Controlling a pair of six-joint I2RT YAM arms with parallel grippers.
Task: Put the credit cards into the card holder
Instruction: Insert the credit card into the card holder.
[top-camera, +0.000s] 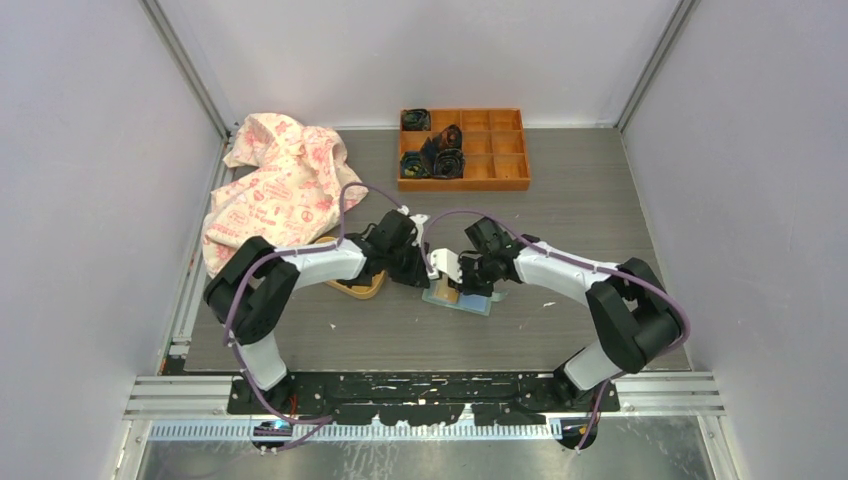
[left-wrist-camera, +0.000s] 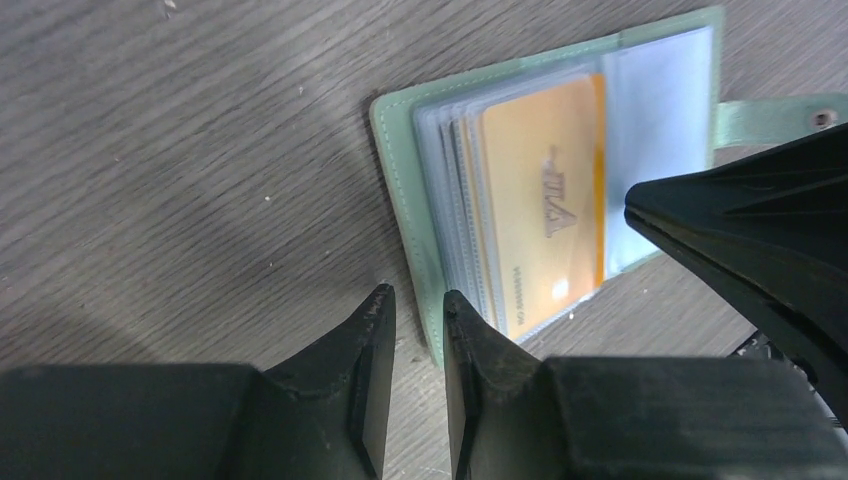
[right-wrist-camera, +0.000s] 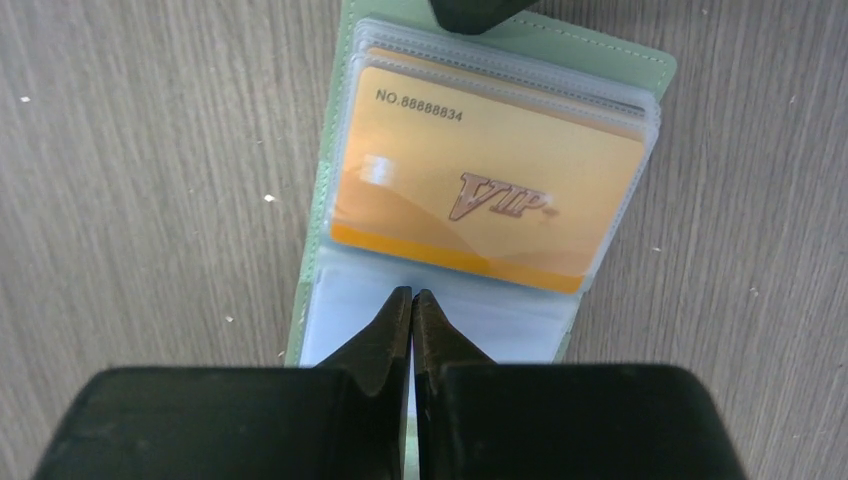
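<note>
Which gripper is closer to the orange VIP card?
Right. The right gripper hovers over the clear sleeve at the orange card's striped edge; the left gripper sits off the card holder's opposite edge.

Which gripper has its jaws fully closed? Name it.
The right gripper: its fingertips meet, over the empty clear sleeve of the card holder. The left gripper shows a clear gap between its fingers, beside the holder's edge.

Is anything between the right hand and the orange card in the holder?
Only the clear sleeve over the orange card. The right hand, shut, sits over the card holder's empty half just beside it; nothing else intervenes.
</note>
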